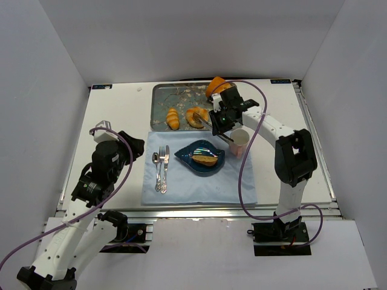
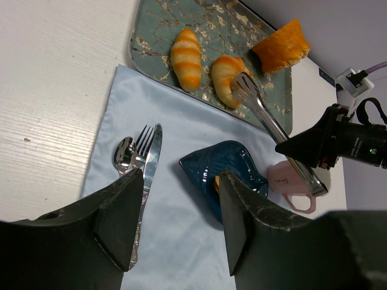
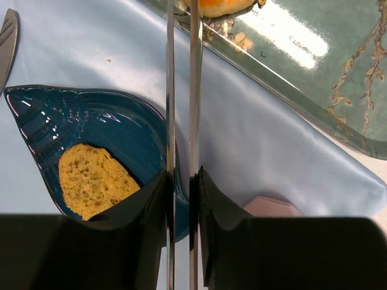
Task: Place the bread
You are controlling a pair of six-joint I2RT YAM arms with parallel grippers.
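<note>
one bread slice (image 3: 97, 181) already lies on the blue plate (image 3: 54, 115), centre of the top view. right gripper (image 3: 181, 199) clamped on tongs (image 2: 272, 124), tips touching a roll (image 2: 227, 77) on the tray (image 2: 151, 36), upper middle; likely the next pick. left gripper (image 2: 181, 223) apart, idle.

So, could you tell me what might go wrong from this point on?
1. The rear end of the tongs sits close to the pink cup; a swing by the right gripper could tip it.
2. The tongs seem to meet only the edge of the croissant, so it may slip from a shallow grip.
3. The blue plate already holds a bread slice, leaving little room.
</note>
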